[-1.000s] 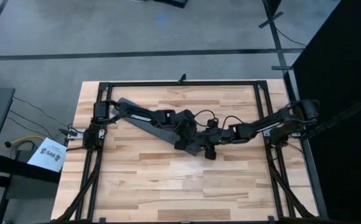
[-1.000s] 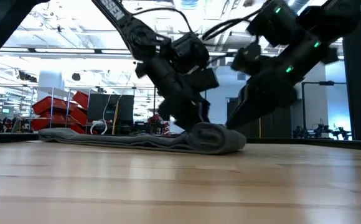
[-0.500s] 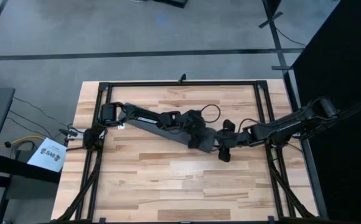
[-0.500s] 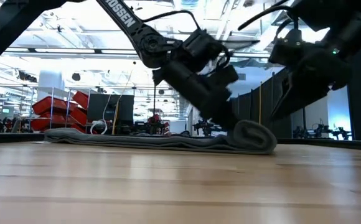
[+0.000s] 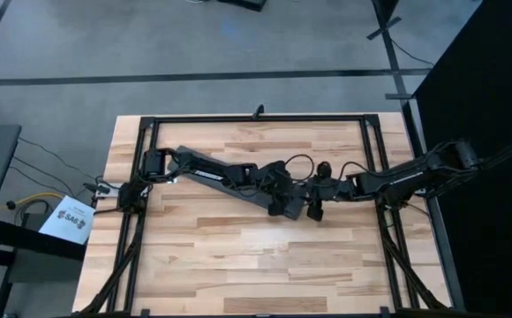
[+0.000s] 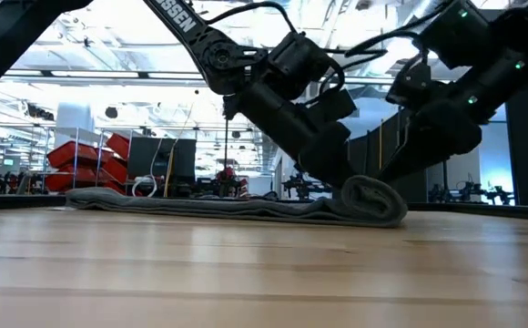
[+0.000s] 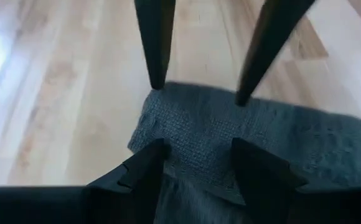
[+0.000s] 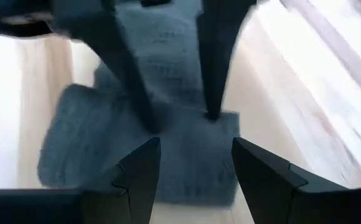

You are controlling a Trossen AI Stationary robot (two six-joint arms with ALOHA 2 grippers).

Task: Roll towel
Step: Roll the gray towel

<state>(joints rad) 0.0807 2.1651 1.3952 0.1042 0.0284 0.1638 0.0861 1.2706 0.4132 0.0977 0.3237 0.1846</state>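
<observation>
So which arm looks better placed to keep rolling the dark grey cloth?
Probably the left gripper: it sits on the rolled end of the dark grey soft towel, above the flat part. The right gripper is beyond the roll.

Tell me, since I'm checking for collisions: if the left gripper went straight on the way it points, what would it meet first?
Most likely the towel: the left gripper, fingers apart, points right at its rolled end. The right gripper's fingers show just beyond; depth is unclear.
</observation>
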